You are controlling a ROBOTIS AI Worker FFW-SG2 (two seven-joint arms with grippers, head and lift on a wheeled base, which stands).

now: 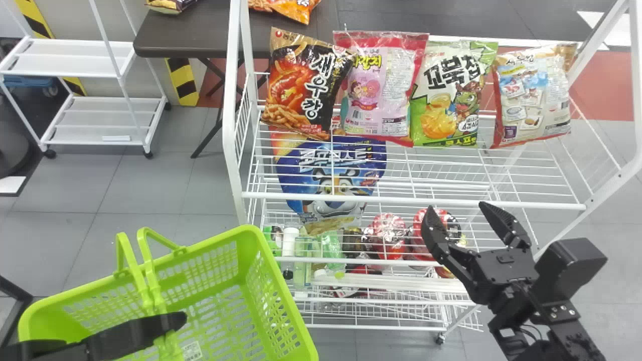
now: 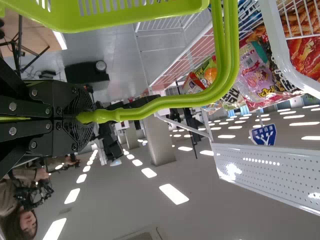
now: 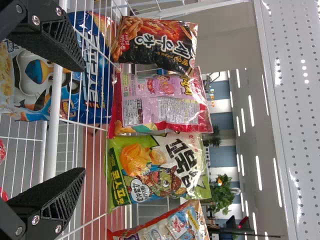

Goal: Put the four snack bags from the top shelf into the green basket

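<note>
Four snack bags stand in a row on the top wire shelf: a black-orange bag [image 1: 307, 85], a pink bag [image 1: 379, 86], a green-white bag [image 1: 448, 95] and a beige bag [image 1: 532, 95] at the right. My right gripper [image 1: 459, 218] is at the shelf's front right, low and in front of the bags. In the right wrist view, my right gripper [image 3: 75, 117] has its fingers wide apart, nothing between them. At the lower left, my left gripper [image 1: 170, 323] holds the green basket [image 1: 286, 296] by its handles. The left wrist view has my left gripper [image 2: 82, 117] closed around the handles [image 2: 165, 102].
Below the top shelf are a blue cereal bag [image 1: 331, 175], bottles [image 1: 303, 260] and red packages [image 1: 388, 235]. The top shelf's white front rail [image 1: 411, 202] runs between my right gripper and the bags. Behind stands a dark table [image 1: 185, 35] with more bags; a white rack [image 1: 95, 123] is at the left.
</note>
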